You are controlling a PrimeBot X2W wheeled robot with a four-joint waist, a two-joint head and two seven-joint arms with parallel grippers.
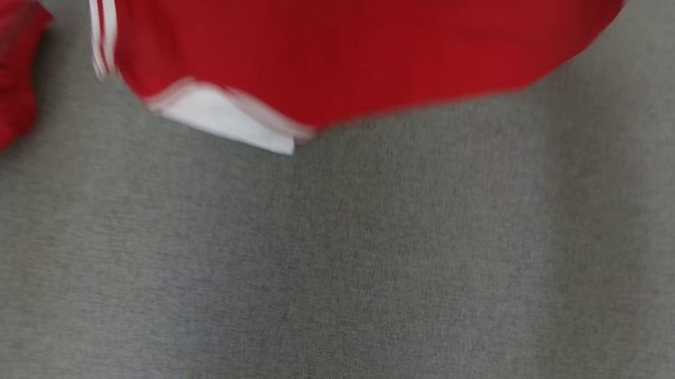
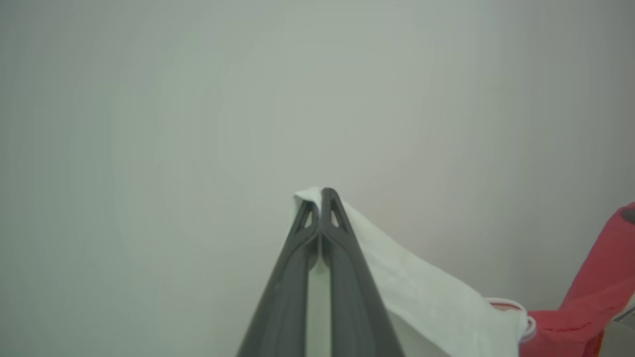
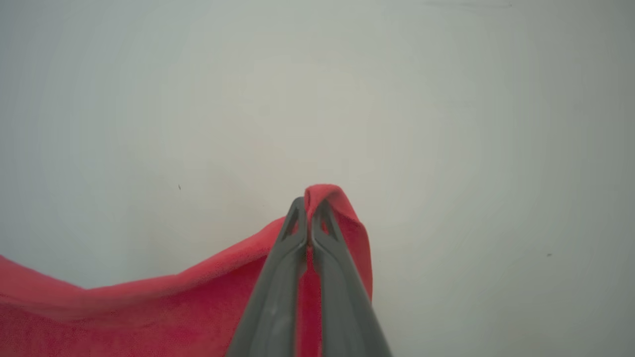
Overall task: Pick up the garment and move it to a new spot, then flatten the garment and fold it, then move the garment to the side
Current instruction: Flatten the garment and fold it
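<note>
garment [image 1: 338,30]: red, hanging over desk [image 1: 359,304] | left pincer [image 2: 322,196]: clamped on its white trim | right pincer [image 3: 308,203]: clamped on red edge | handling: light, limp, likely sags; hold edges wide apart

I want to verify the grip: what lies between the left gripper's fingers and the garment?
Nothing: in the left wrist view the left gripper is shut directly on the white edge of the garment.
</note>
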